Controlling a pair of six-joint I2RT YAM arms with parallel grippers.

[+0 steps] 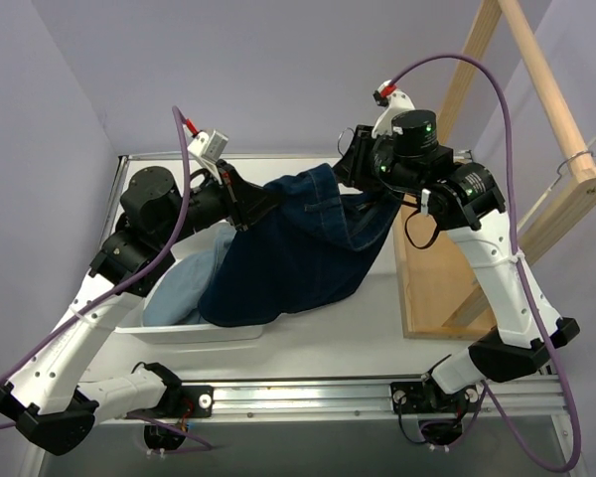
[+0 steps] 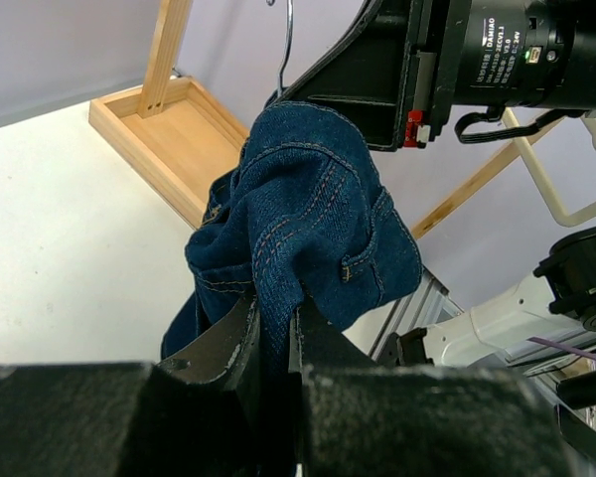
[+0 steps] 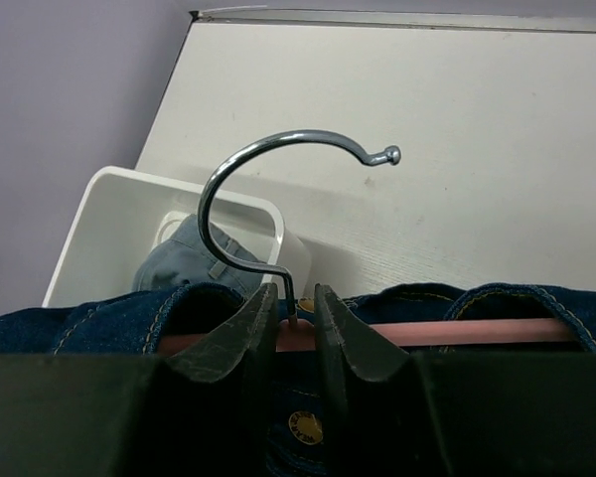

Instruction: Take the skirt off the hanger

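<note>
Left gripper [image 2: 275, 318] pinches the denim skirt [image 2: 308, 219]. Right gripper [image 3: 295, 303] clamps the hanger [image 3: 457, 334] beside its hook. The right arm's motor [image 2: 507, 45] reads "DAMIAO".

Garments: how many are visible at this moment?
2. The dark denim skirt is held up on its hanger over the white bin. A lighter blue garment lies in that bin, partly under the skirt. Others may be hidden beneath.
</note>
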